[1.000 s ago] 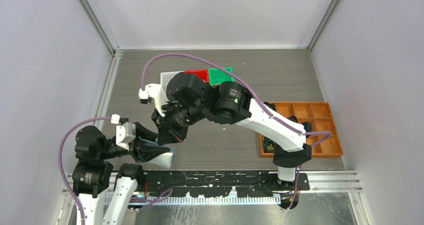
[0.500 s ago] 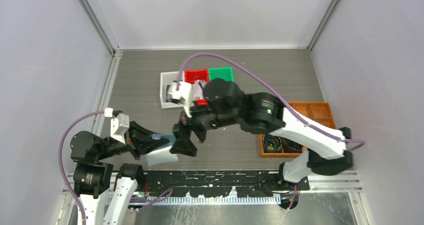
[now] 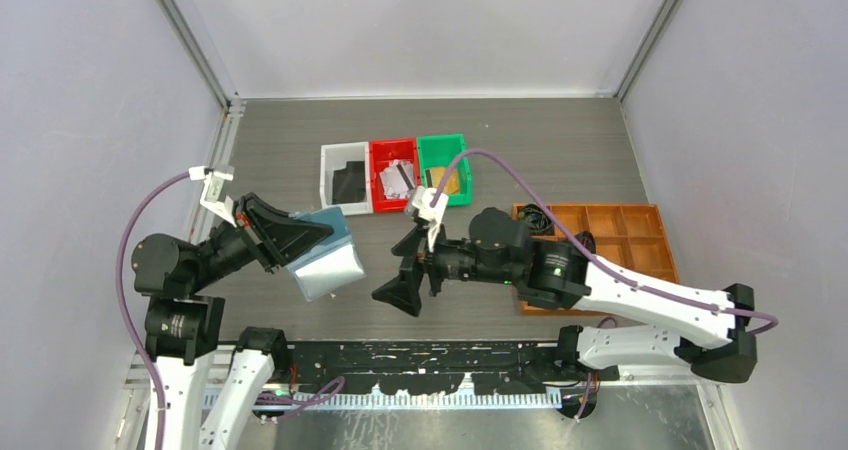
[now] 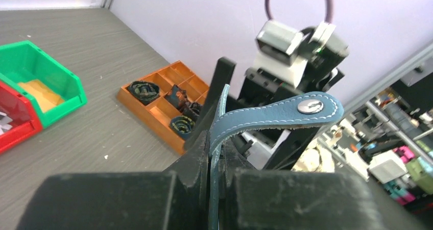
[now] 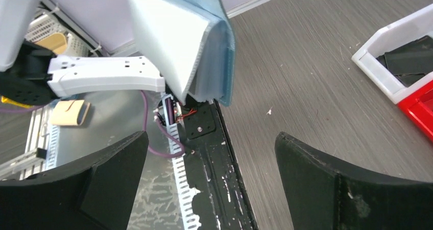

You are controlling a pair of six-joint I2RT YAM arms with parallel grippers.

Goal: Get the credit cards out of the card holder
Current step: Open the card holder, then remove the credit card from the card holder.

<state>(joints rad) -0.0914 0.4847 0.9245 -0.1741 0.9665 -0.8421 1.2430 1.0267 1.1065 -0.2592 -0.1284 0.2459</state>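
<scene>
The blue card holder (image 3: 325, 260) hangs above the near left of the table, folded, its pale inside facing the right arm. My left gripper (image 3: 312, 232) is shut on its upper edge. In the left wrist view the leather (image 4: 213, 153) is pinched between the jaws and the snap tab (image 4: 286, 112) curls right. My right gripper (image 3: 400, 275) is open and holds nothing, a short way right of the holder (image 5: 189, 41). In its own view the gripper (image 5: 212, 138) points at the holder's lower edge. The credit cards lie in bins: black (image 3: 349, 182), silver (image 3: 398, 177), gold (image 3: 447, 178).
A white bin (image 3: 328, 175), a red bin (image 3: 377, 180) and a green bin (image 3: 462, 165) stand side by side mid-table. An orange compartment tray (image 3: 640, 235) with coiled cables sits at the right, partly under the right arm. The black base rail (image 3: 450, 355) runs along the near edge.
The right gripper opened and moved down and right, away from the holder. The left gripper closed on the holder and lifted it back and up.
</scene>
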